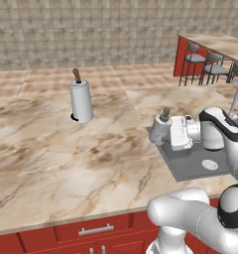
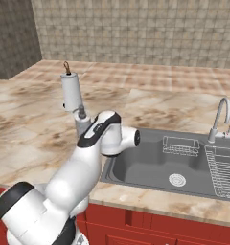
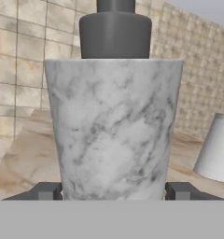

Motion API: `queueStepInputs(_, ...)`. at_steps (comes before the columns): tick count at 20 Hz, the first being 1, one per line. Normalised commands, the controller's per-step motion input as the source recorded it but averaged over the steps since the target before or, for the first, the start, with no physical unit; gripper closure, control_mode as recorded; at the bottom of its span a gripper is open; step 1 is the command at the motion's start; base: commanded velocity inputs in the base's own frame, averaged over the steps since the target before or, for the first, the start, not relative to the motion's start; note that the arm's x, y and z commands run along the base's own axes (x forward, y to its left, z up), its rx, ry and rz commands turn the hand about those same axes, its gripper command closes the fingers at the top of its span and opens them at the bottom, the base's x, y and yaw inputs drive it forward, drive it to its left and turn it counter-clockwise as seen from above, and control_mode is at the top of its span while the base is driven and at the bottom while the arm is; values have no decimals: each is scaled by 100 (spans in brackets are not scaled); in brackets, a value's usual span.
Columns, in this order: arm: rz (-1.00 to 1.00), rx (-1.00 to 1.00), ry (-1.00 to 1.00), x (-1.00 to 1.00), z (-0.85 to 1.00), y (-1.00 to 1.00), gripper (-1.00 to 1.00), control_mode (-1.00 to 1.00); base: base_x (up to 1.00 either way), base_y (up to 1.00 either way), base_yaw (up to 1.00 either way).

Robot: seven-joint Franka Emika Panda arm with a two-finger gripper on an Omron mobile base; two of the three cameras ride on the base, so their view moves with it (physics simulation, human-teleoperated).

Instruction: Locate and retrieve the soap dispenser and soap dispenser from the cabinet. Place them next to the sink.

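Right of centre in the left base view, your gripper (image 1: 166, 133) holds the marbled soap dispenser (image 1: 159, 130) upright at the left edge of the sink (image 1: 190, 166). From the hand view, the fingers (image 3: 47, 190) sit against both sides of the bottle's base (image 3: 114, 130), so the jaws are closed on it. You look to be at the placing step for this bottle. Next, lower it until it rests on the countertop (image 1: 66, 158) just beside the basin, then release. Whether it already touches the counter can't be told. The paper-towel roll (image 1: 82, 101) stands upper left, well apart.
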Motion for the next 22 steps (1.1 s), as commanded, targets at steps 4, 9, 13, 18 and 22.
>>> queueStepInputs(4,11,-3,2,35,-29,-2,100,-100,0,0,0)
queueStepInputs(9,8,-3,9,32,-15,0,100,-100,0,0,0)
queueStepInputs(13,6,-2,5,34,-11,-4,100,-100,0,0,0)
queueStepInputs(18,6,-1,1,34,-24,-6,100,-100,0,0,0)
queueStepInputs(22,5,-1,0,32,-28,-4,100,-100,0,0,0)
